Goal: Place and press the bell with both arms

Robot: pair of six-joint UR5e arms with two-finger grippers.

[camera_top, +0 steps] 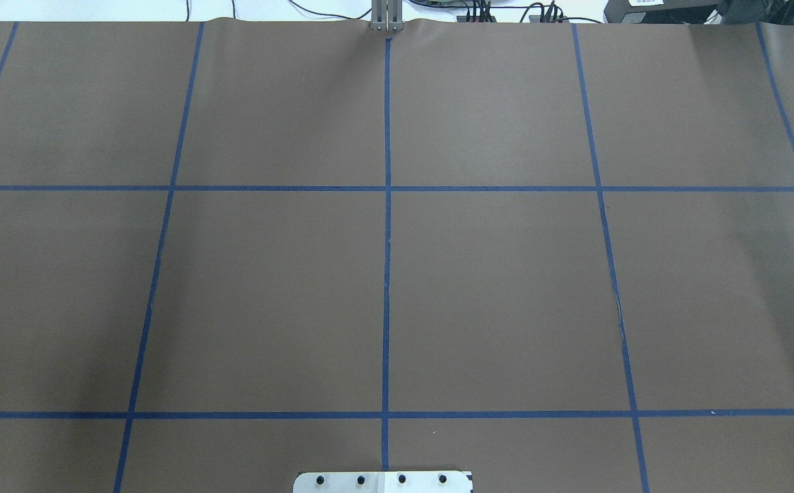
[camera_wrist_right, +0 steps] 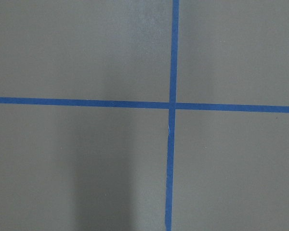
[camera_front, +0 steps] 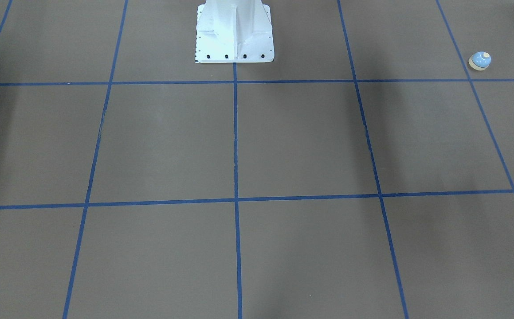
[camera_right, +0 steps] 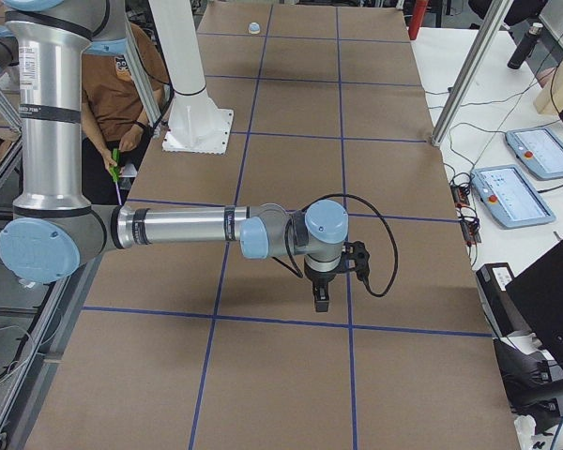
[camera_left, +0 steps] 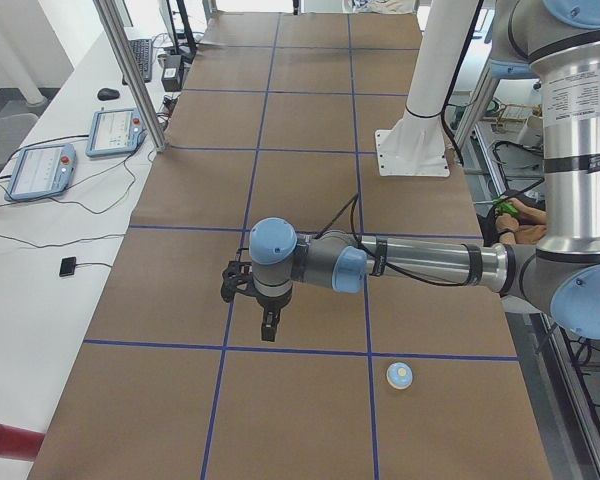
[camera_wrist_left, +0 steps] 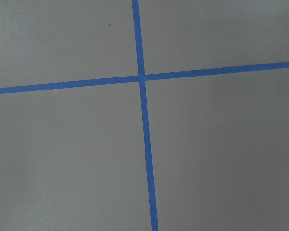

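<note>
Bell: the bell [camera_front: 480, 60] stands upright on the table [camera_top: 492, 287], near its left end and toward the robot's edge.
Left gripper: the left gripper [camera_left: 268, 326] hangs above the table and points down. I cannot tell how its jaws stand.
Right gripper: the right gripper [camera_right: 320, 300] also points down, toward the right end, well apart from the bell. Its jaws I cannot tell either.
Direction: from the left gripper, the bell lies toward the left end and the robot's edge.
Nearer: I judge the left gripper.
Axis: none, the bell is round.
Hidden: the overhead view shows neither the bell nor the grippers, and both wrist views show only tape [camera_wrist_left: 144, 144].
</note>
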